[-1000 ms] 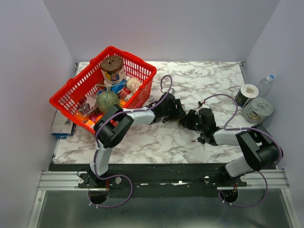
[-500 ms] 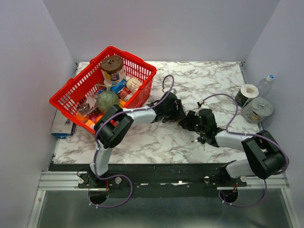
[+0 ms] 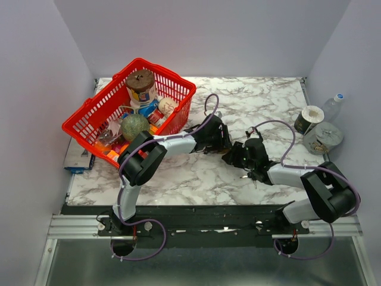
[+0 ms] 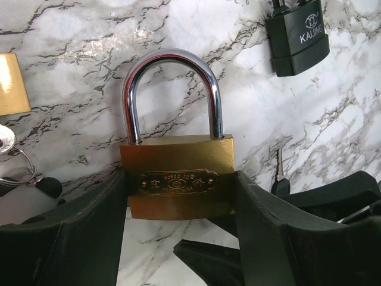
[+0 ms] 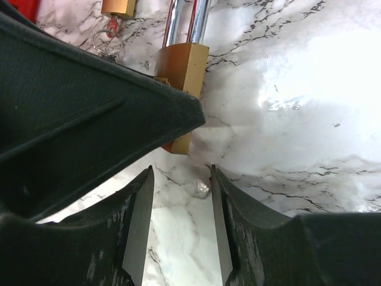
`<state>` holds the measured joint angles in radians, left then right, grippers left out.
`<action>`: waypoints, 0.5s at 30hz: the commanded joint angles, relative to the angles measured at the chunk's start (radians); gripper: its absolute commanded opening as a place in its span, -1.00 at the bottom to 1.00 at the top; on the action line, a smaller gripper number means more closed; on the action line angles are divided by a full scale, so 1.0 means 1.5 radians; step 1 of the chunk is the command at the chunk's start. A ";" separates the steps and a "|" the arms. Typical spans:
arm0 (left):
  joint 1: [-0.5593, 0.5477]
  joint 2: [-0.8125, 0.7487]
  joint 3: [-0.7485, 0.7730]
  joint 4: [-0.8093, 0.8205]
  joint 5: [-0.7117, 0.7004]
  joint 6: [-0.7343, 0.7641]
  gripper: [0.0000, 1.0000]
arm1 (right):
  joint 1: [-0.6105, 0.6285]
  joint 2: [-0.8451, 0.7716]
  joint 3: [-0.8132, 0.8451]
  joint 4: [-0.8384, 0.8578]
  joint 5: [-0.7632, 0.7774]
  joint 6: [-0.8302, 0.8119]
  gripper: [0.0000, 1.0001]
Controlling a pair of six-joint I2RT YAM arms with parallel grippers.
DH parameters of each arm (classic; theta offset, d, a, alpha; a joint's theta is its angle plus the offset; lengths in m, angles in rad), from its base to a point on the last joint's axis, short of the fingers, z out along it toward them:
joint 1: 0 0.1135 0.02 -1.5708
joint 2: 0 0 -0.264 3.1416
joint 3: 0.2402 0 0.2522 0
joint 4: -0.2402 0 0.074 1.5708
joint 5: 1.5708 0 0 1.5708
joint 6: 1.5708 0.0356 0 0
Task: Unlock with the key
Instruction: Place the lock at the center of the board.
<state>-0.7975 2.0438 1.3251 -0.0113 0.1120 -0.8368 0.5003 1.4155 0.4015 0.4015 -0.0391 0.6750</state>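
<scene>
**Top external view.** We see the left arm (image 3: pixel 178 145) folded at its elbow near 8 o'clock, its forearm lying low across the marble bench (image 3: pixel 262 98) toward the centre. The right arm (image 3: pixel 286 174) bends at 4 o'clock and reaches leftward. The two wrists meet nose to nose at mid-bench. A red basket (image 3: pixel 184 110) stands at 10 o'clock.

**Left wrist view.** The left fingers (image 4: pixel 83 232) clamp the brass padlock (image 4: pixel 177 179) by its two side faces. Both legs of its chrome shackle are seated in the body, with the arch toward 12 o'clock. A black padlock (image 4: pixel 297 39) lies apart at 1 o'clock. A key (image 4: pixel 278 167) shows its blade just beside the brass body at 3 o'clock; we cannot tell whether they touch.

**Right wrist view.** The right fingers (image 5: pixel 136 232) stand moderately apart and hold nothing. Their tips are low over the bench and aimed at 12 o'clock, where the padlock's base lies just beyond them. A small silvery thing (image 5: pixel 199 189) lies between the tips; we cannot identify it.
</scene>
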 commanded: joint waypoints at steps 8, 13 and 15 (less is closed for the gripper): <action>0.006 0.015 0.001 -0.112 -0.021 0.054 0.57 | 0.018 0.031 -0.009 -0.027 0.085 0.026 0.03; 0.006 0.006 0.004 -0.106 -0.019 0.068 0.64 | 0.019 0.049 -0.006 -0.032 0.089 0.029 -0.37; 0.006 0.006 0.007 -0.105 -0.016 0.074 0.66 | 0.019 0.047 -0.012 -0.039 0.103 0.033 -0.59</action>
<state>-0.7929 2.0438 1.3460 -0.0593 0.1085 -0.7704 0.5236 1.4582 0.4156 0.4164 0.0410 0.7124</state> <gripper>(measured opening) 0.815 0.291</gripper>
